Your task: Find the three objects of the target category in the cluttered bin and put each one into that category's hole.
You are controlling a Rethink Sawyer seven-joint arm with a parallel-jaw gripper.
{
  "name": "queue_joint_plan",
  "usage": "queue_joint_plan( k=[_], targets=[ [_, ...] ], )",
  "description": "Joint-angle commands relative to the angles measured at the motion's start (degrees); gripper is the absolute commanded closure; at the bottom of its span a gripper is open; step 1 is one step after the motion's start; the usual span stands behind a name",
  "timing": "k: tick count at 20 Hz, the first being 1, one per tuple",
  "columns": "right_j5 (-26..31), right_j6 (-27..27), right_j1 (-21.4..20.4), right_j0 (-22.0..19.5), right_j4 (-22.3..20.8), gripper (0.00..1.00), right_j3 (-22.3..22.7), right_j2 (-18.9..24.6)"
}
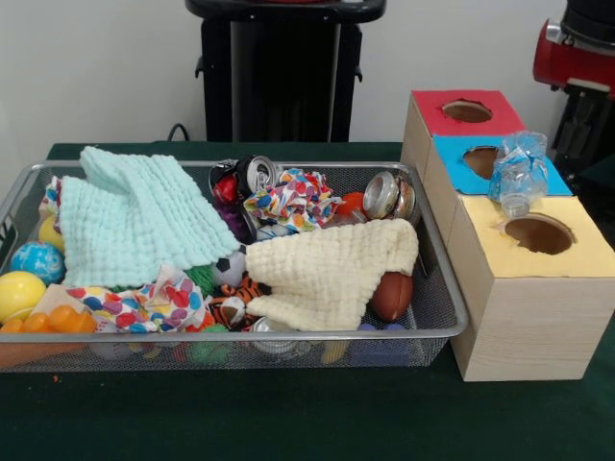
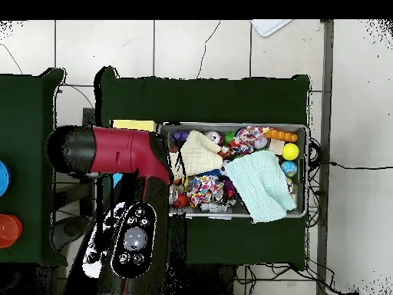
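Note:
The wire mesh bin [image 1: 288, 337] fills the left and middle of the front view, piled with cloths, balls and cans. One crushed clear bottle with a blue label [image 1: 519, 171] lies tilted on the blue-surround box beside the hole [image 1: 480, 158], its neck toward the yellow box. No other bottle shows clearly in the bin. The red and black arm [image 1: 577, 53] shows at the top right; its black fingers show just right of the bottle. In the overhead view the arm [image 2: 115, 154] covers the boxes, and the bin [image 2: 307, 154] lies to its right.
A red-surround hole [image 1: 467, 110] and a yellow-surround hole [image 1: 538, 233] flank the blue one. In the bin lie a mint cloth [image 1: 135, 216], a cream cloth [image 1: 332, 269], two dented cans [image 1: 259, 173] [image 1: 386, 195], a brown football [image 1: 392, 295] and coloured balls.

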Motion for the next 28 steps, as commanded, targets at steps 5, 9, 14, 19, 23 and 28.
queue_joint_plan(
  k=[5, 9, 14, 19, 23, 28],
  targets=[
    [-3.8, 3.3, 1.8, -1.6, -0.9, 1.00, 10.0, 7.6],
    [-2.9, 1.9, 0.5, -2.4, -2.0, 1.00, 11.3, 7.3],
    [-3.4, -0.1, -1.5, -3.9, -3.0, 1.00, 14.6, 7.6],
    [-6.6, -1.5, -1.8, -5.7, -4.2, 1.00, 17.2, 8.6],
    [-6.2, -0.9, -1.6, -6.2, -5.0, 1.00, 16.6, 9.2],
    [-4.5, 0.5, -2.6, -5.7, -5.3, 1.00, 16.3, 8.9]
  ],
)
